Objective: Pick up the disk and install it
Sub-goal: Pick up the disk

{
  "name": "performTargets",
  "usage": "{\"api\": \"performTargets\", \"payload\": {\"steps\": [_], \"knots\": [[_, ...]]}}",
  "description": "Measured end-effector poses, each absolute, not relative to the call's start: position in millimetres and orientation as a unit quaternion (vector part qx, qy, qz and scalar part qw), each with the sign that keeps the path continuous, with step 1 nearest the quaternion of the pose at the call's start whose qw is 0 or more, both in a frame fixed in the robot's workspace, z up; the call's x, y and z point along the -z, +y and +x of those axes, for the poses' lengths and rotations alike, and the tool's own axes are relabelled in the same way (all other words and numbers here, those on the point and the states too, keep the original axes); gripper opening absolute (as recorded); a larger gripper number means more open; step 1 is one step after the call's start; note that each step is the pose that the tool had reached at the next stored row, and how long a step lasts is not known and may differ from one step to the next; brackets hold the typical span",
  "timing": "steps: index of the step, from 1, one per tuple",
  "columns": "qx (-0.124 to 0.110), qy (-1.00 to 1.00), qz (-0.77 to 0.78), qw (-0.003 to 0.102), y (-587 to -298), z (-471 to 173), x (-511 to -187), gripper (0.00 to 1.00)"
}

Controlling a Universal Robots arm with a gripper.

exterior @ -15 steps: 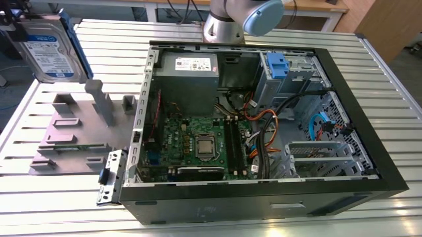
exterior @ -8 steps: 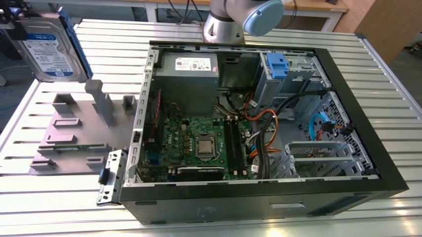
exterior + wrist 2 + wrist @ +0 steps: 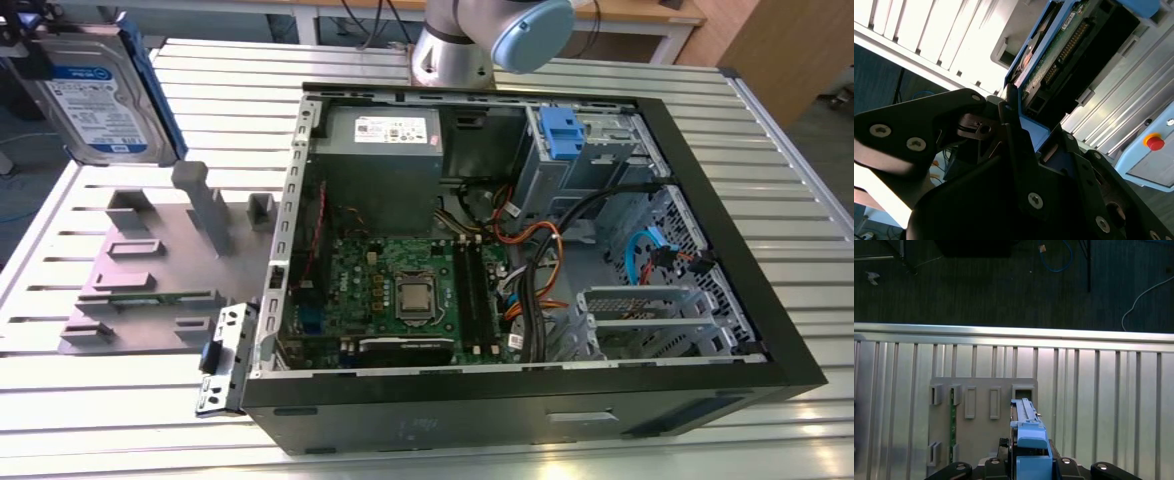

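Ribbed metal table (image 3: pixel 120 400) underneath, with an open computer case (image 3: pixel 534 250) on the exterior view's right and a grey fixture plate (image 3: pixel 147 270) just beside it. Up at the exterior view's left, well apart from the case: the disk (image 3: pixel 100 105), held clear of the table, label side showing. Pinched by the gripper (image 3: pixel 1036 132), fingers (image 3: pixel 1016 135) pressed onto the blue carrier frame (image 3: pixel 1030 445) (seen in both wrist views). Hanging above the plate in the first wrist view.

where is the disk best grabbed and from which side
Grip the blue carrier frame at the narrow end of the disk, coming end-on: its thin, flat-sided body likely suits parallel pads. The gripper clamps it there, disk on edge.
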State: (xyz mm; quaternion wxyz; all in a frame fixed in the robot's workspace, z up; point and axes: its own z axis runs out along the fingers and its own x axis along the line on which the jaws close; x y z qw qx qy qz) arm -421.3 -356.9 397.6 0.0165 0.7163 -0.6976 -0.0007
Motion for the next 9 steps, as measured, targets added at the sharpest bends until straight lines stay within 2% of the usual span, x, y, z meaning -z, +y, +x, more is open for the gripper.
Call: {"api": "performTargets", "payload": {"steps": [9], "knots": [[0.001, -0.698, 0.716, 0.017, -356.9, -421.3, -399.6, 0.37]]}}
